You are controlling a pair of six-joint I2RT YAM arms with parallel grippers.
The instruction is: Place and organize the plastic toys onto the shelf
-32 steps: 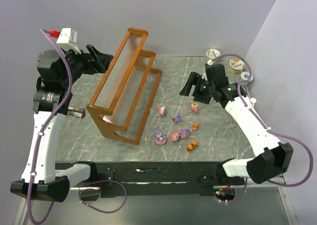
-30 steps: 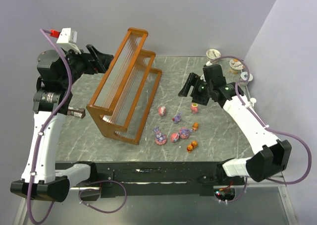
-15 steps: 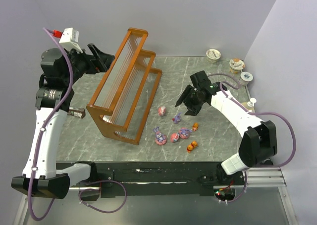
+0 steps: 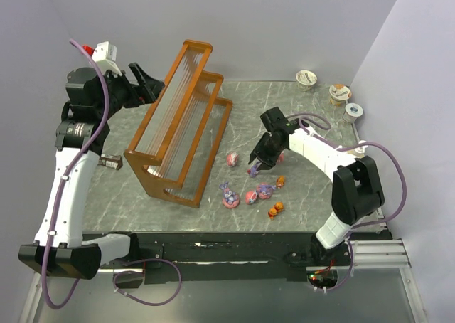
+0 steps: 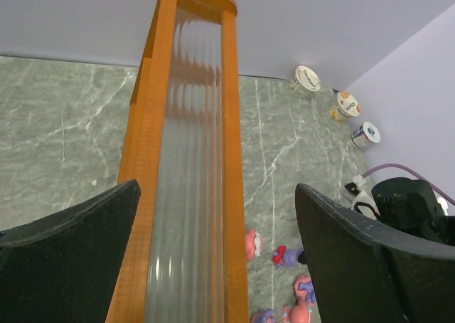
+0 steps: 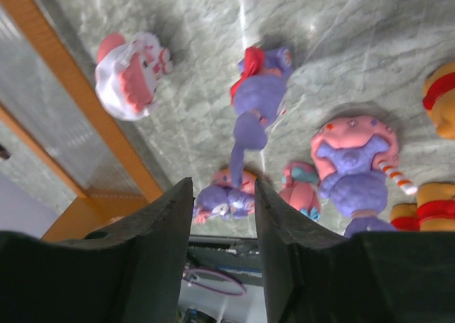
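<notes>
Upper left: wide-open left claw (image 4: 146, 77) over top rail of shelf (image 4: 178, 124), nothing in it. Mid-frame: narrowed right claw (image 4: 254, 168), tips down at purple toy (image 6: 257, 99), gap between jaws, no grip seen. Right of shelf's low front edge: toys (image 4: 250, 197) in a loose cluster on table (image 4: 306, 202), pink one (image 4: 232, 159) nearest bottom tier. Bare marble from cluster to cups (image 4: 339, 92) at upper right corner

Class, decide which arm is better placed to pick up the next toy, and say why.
Right. Its fingers hang close over the purple toy; the left fingers are up by the shelf top, away from the toys.
</notes>
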